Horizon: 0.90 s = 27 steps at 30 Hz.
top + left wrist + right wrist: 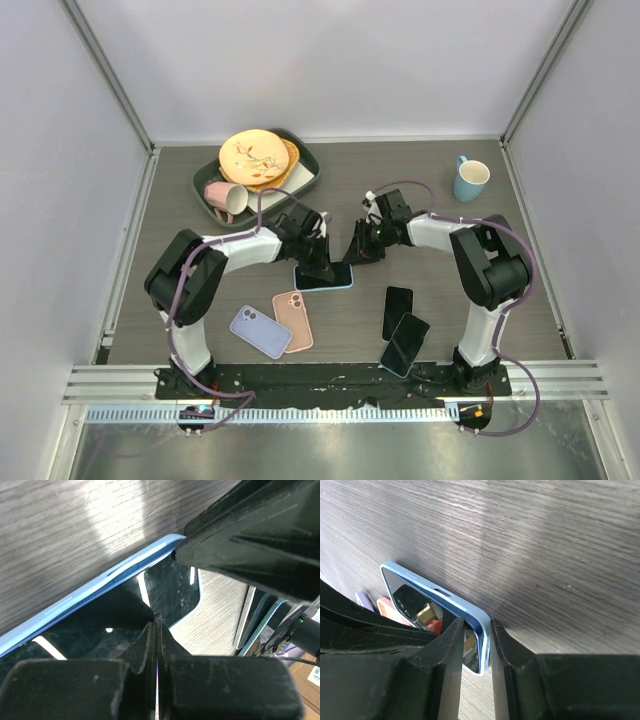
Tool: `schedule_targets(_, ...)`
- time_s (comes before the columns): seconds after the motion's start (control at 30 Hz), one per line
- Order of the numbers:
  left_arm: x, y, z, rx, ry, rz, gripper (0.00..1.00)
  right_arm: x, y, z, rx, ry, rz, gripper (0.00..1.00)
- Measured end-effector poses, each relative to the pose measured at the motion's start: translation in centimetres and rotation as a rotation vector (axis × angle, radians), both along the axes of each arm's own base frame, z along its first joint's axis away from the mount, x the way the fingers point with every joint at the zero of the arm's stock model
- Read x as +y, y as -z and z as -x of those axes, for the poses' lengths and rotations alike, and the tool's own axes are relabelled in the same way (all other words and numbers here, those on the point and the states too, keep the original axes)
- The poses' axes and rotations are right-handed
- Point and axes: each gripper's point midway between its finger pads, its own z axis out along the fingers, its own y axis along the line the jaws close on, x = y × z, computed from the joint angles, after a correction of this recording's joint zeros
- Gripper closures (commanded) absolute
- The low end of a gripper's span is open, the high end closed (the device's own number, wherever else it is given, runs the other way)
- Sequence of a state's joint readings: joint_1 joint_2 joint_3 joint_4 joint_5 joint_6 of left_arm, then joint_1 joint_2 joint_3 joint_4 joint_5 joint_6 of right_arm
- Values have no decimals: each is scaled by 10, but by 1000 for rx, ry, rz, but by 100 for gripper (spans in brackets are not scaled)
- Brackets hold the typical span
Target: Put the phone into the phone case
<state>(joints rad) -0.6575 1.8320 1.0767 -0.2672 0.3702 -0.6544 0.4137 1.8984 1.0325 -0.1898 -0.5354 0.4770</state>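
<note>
The phone (322, 277) lies in the blue case (435, 596) on the table (450, 270), directly beneath the left hand (156, 630), whose fingers are pressed together on its screen. The right hand (477, 630) clamps the case's end rim just below it. The long axis runs from hand to hand.

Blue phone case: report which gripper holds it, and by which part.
The right gripper pinches the blue phone case at its corner rim. The left gripper is shut and holds nothing.

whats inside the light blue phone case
A phone with a dark glossy screen fills the case. The left end effector sits over it, hiding part of the screen, so full seating cannot be judged.
</note>
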Motion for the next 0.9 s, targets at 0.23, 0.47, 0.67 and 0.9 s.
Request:
schedule_targets(0.23,-11,2,-11,26,-11,-2,100,0,5,1,-12,5,95,86)
schedule_targets(0.47,-15,3,-20,27,-25,-16,100,2,6,0,-46,3,215,90)
schedule_targets(0.67,-15,3,-21,11,-33,-37,100,3,0,-2,-187,10,393,96)
schedule_targets(0.9,-12,1,-23,-23,-37,-39,98,1,-17,-6,-382,45,524,90)
